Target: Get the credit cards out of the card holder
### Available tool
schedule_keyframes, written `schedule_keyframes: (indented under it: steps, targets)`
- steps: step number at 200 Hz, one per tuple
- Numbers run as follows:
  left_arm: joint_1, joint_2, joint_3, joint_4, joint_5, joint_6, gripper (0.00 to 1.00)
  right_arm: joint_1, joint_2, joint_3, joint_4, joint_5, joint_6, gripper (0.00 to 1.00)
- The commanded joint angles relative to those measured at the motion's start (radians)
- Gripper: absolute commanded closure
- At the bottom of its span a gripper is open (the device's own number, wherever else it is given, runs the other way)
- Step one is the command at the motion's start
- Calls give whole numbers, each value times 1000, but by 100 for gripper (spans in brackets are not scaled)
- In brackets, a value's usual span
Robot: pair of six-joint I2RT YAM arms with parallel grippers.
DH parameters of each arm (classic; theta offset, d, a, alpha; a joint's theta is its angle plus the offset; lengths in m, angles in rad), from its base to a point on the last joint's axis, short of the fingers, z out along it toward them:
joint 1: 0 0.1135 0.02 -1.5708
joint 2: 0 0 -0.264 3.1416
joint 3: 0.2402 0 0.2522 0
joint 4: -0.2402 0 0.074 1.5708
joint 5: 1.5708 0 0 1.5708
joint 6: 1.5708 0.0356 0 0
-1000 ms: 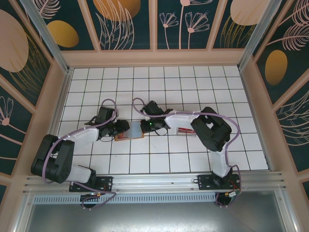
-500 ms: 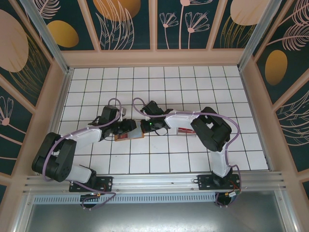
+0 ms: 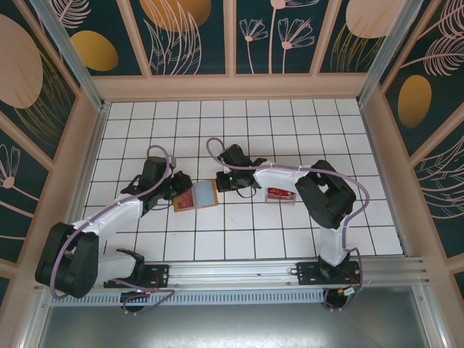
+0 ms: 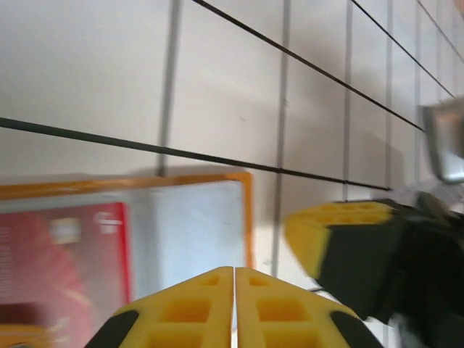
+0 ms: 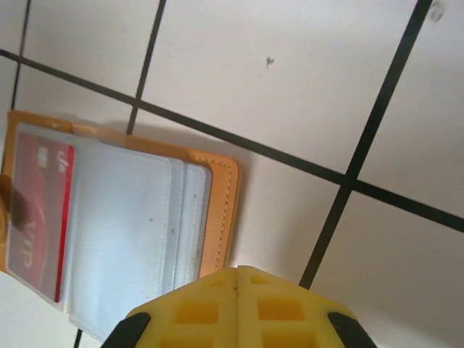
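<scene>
**Findings.** The card holder (image 3: pixel 197 196) lies open and flat at table centre, with a red card (image 5: pixel 40 217) in its 9 o'clock pocket. The left gripper (image 4: pixel 233 279) stands at the holder's 9 o'clock edge and the right gripper (image 5: pixel 237 279) at 3 o'clock. The right one is shut, the left one is still closing, and both grip nothing.

**Risk.** Nothing pins the holder, so a tug on the card would likely drag or fold it. The grippers are close enough to collide.
</scene>
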State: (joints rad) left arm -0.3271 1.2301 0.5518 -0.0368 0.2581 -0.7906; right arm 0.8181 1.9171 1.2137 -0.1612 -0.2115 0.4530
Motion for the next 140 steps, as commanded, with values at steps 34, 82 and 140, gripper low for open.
schedule_keyframes:
  steps: [34,82,140]
  targets:
    - [28,-26,-71,-141,-155,-47,97,37,18,105,44,-183,41,94]
    - [29,-85,-130,-126,-88,-76,94,69,117,211,-1,-267,15,91]
    - [29,-43,-182,-44,-27,-82,94,70,210,284,-50,-335,18,91]
